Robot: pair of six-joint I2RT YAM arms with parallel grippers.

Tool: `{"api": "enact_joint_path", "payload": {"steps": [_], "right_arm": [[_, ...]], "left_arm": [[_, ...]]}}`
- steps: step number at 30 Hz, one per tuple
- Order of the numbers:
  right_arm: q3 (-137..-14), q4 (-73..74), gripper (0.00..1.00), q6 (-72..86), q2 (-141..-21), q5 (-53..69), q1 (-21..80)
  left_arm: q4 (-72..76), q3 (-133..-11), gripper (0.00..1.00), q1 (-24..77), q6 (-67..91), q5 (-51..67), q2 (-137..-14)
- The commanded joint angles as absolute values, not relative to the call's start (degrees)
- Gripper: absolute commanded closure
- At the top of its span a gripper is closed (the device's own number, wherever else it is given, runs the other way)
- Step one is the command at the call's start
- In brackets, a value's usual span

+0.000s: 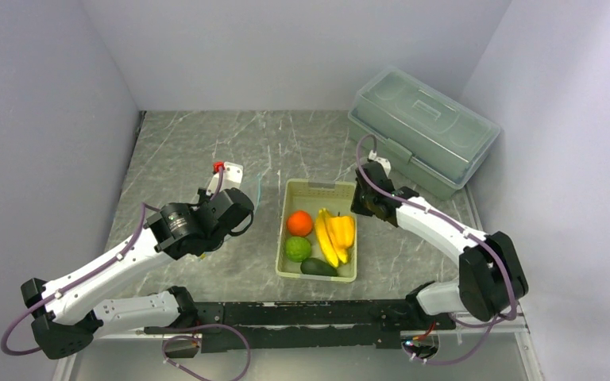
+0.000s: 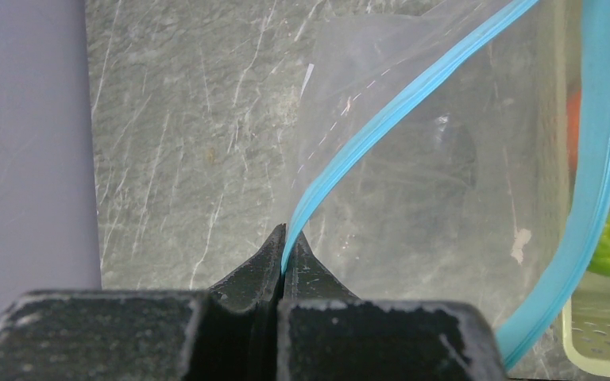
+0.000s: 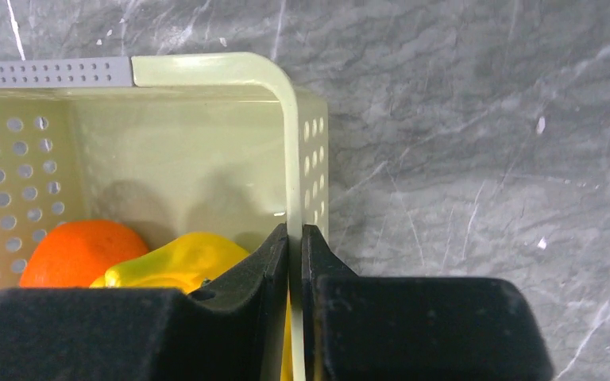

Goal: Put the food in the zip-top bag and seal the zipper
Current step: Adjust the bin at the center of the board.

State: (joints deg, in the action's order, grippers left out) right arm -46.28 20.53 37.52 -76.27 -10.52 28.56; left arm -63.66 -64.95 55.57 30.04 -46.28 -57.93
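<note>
The food lies in a pale green basket (image 1: 341, 191): an orange ball (image 1: 299, 223), a bumpy green fruit (image 1: 298, 248), a dark avocado (image 1: 318, 268), yellow bananas (image 1: 325, 240) and a yellow-orange pepper (image 1: 342, 230). My left gripper (image 2: 286, 238) is shut on the light blue zipper (image 2: 381, 115) of the clear zip-top bag (image 2: 445, 182), held just left of the basket; in the top view the bag (image 1: 254, 190) is barely visible. My right gripper (image 3: 295, 236) is shut on the basket's right wall (image 3: 292, 159), beside the pepper (image 3: 176, 258).
A large translucent lidded box (image 1: 421, 131) stands at the back right, close behind my right arm. The grey marble table (image 1: 183, 151) is walled in on left, back and right.
</note>
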Motion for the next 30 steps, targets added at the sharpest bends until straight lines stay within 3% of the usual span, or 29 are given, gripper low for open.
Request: {"api": "enact_joint_path", "payload": {"steps": [1, 19, 30], "right_arm": [[-53.18, 21.91, 1.00, 30.44, -78.05, -13.33, 27.86], [-64.92, 24.39, 1.00, 11.31, -88.88, -5.66, 18.02], [-66.82, 24.47, 0.99, 10.02, -93.28, -6.57, 16.52]], "left_arm": [[-62.88, -65.93, 0.98, 55.46, 29.97, -46.58, -56.93], [-61.92, -65.74, 0.98, 55.46, 29.36, -45.70, -58.00], [-60.89, -65.52, 0.98, 55.46, 28.86, -44.75, -59.26]]}}
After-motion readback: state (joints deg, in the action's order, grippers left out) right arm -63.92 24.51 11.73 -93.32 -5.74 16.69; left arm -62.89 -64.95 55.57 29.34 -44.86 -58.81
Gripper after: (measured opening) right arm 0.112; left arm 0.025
